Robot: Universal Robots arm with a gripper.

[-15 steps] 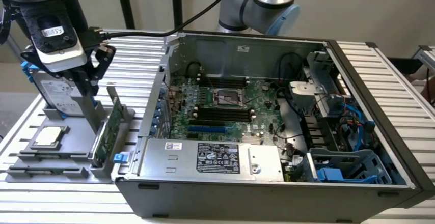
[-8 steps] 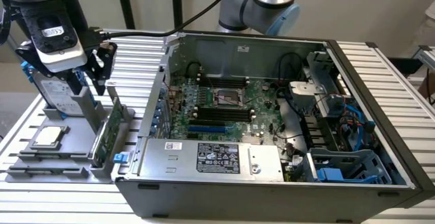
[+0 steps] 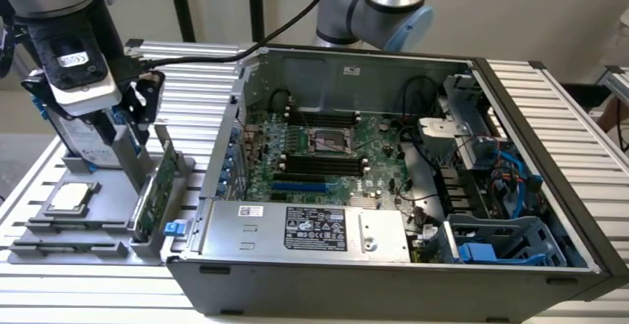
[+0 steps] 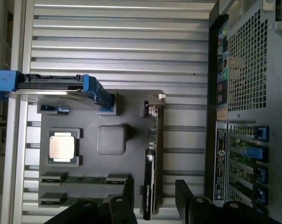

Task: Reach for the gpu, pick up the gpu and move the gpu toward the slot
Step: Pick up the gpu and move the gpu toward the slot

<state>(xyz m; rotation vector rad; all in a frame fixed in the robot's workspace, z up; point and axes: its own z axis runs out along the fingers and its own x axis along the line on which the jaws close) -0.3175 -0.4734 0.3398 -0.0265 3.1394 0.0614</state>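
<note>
step: reach, nearly there | fingers (image 4: pixel 185 198) spread open, empty, above gpu (image 3: pixel 155 191) | gpu upright in grey holder (image 4: pixel 131 112), exterior view's lower left | not yet gripped, lifted or carried

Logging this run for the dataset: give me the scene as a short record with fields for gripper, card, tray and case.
gpu: thin green circuit-board card standing on edge in the grey tray
gripper: open, hovering over that card, holding nothing
also in tray: silver hard drive with blue rails; square silver processor chip
case: open grey computer tower beside the tray
</note>
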